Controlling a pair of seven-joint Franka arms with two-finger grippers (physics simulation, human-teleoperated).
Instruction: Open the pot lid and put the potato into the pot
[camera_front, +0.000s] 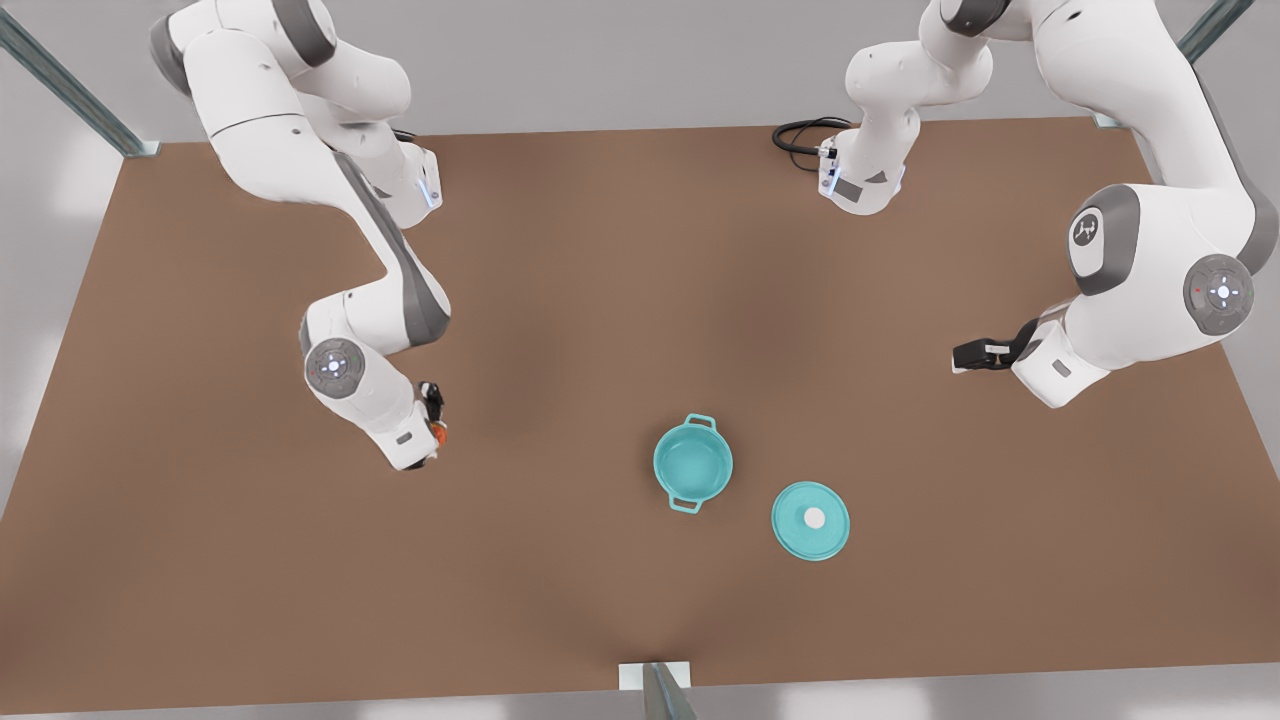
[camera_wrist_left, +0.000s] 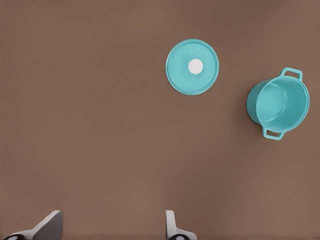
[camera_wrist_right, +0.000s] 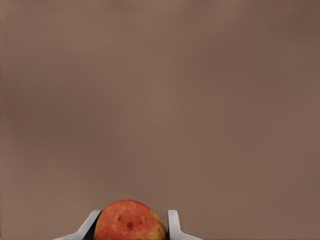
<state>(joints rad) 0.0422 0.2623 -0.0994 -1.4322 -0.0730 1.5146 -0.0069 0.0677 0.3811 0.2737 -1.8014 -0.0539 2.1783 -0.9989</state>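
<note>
My surface (camera_front: 250, 560) looks matt brown and smooth. The pot (camera_front: 692, 464) and pot lid (camera_front: 810, 521) look like smooth teal enamel; the potato (camera_wrist_right: 130, 222) has mottled, dull skin.

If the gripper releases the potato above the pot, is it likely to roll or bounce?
The potato, held between the right gripper fingers, looks rounded, so it would probably roll. The pot stands open, and its walls should likely contain it.
</note>
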